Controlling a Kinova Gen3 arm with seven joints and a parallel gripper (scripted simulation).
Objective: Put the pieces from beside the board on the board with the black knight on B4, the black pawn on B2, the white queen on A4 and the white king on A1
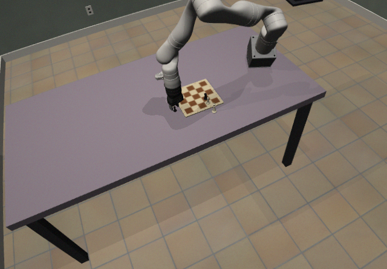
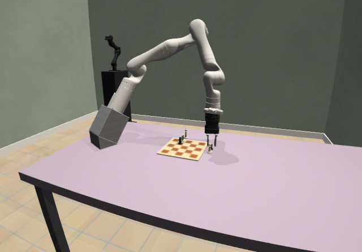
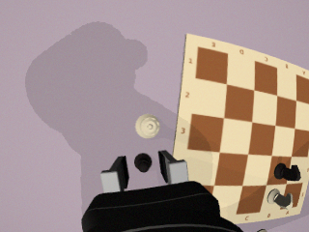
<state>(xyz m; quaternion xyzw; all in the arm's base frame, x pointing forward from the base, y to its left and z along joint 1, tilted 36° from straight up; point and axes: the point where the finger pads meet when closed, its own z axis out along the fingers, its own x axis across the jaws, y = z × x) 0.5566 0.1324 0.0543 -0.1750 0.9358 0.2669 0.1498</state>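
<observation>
My gripper hangs just off the left edge of the chessboard. It is open, and its fingers stand on either side of the small black pawn with a gap on each side. The white queen stands upright on the table just beyond the pawn. A black knight and a pale grey piece stand on squares near the board's far corner. The white king stands on the table beside that corner.
The purple table holds the board near its middle. The arm's grey base block stands at the table's far side. A black pedestal stands on the floor behind.
</observation>
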